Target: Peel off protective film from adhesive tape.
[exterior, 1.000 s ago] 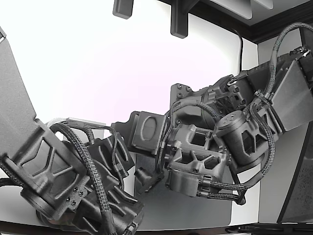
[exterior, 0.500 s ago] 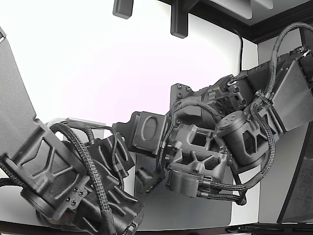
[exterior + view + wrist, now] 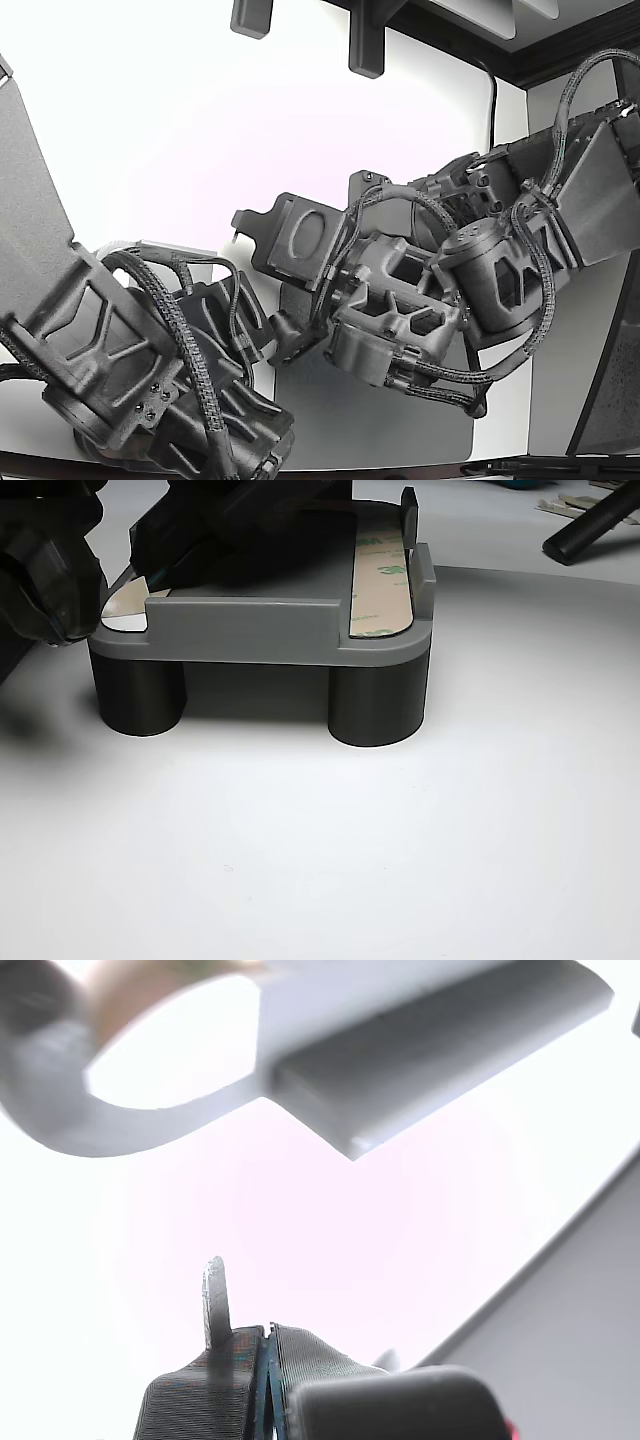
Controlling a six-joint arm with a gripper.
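Note:
A grey fixture (image 3: 250, 630) on dark round legs carries a strip of adhesive tape (image 3: 380, 585) with its printed protective film on, at the other view's right. At that view's left lies a white strip end (image 3: 125, 608) with a dark pointed arm part (image 3: 135, 572) over it. In the wrist view my gripper (image 3: 266, 1360) is shut, its ribbed fingers (image 3: 200, 1400) pinching a thin pale sliver of film (image 3: 213, 1300) that sticks out beyond them. The exterior view shows my gripper (image 3: 240, 220) raised over the bright table, a small sliver at its tip.
A second dark arm (image 3: 130, 360) fills the exterior view's lower left, close under mine. A blurred grey part with an oval hole (image 3: 300, 1050) looms in the wrist view. A black tool (image 3: 595, 525) and scraps lie far behind the fixture.
My gripper has lifted and tilted upward toward the exterior view's upper left over the last half second. The second arm has stayed still.

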